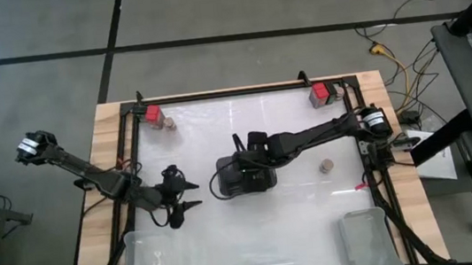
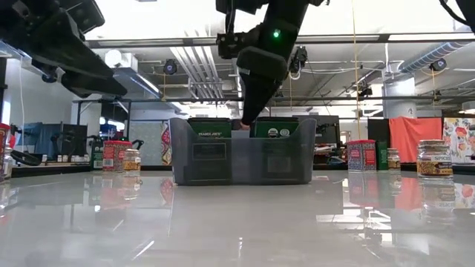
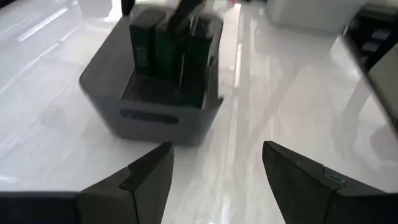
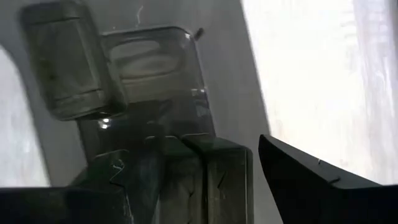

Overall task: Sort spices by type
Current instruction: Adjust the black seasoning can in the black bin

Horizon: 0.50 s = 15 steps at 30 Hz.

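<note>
- left gripper point(image 1: 182, 195) hovers over the white glossy table point(image 1: 300, 223), left of centre, fingers spread wide, empty
- red boxy spice container point(image 1: 154, 114) with small round tan-topped jar point(image 1: 166, 123) at far left corner
- dark grey slotted plastic holder point(image 1: 245, 176) mid-table, dark green-labelled boxes point(image 3: 166, 43) inside
- right gripper point(image 2: 249, 111) reaches down into holder; fingers apart around a box, contact unclear
- lone round jar point(image 1: 326, 166) right of holder
- second red boxy container point(image 1: 320, 94) at far right corner

We see the dark bin point(image 1: 246, 178) blocking the table point(image 1: 300, 223) center; open surface lies toward six o'clock.
</note>
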Available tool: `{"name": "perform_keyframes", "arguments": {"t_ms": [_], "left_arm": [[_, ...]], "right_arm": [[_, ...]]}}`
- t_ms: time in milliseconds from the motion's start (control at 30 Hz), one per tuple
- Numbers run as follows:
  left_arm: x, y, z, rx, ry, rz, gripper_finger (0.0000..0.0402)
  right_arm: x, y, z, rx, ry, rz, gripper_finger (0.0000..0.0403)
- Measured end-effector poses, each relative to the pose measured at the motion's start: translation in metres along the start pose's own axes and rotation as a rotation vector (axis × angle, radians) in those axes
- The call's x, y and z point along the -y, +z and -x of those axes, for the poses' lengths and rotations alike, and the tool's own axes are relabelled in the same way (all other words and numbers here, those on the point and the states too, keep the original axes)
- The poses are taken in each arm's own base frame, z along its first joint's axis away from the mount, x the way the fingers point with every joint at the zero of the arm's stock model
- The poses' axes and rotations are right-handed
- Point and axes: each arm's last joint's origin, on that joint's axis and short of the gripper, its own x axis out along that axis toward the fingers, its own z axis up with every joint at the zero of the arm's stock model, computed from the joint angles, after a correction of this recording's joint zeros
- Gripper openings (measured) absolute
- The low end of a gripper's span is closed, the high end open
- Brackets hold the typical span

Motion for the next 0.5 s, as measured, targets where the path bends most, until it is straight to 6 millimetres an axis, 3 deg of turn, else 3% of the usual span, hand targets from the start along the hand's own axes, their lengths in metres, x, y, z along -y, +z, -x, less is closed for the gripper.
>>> {"name": "perform_keyframes", "arguments": {"t_ms": [300,500], "left_arm": [[0.001,0.011,0.003,-0.007,0.018,-0.127,0.0230],[-0.012,0.025,0.000,-0.012,0.029,-0.172,0.0230]], "right_arm": [[-0.001,-0.003,0.007,-0.020,0.001,0.028,0.0254],[0.004,0.003,0.044,0.083,0.027,0.001,0.0273]]}}
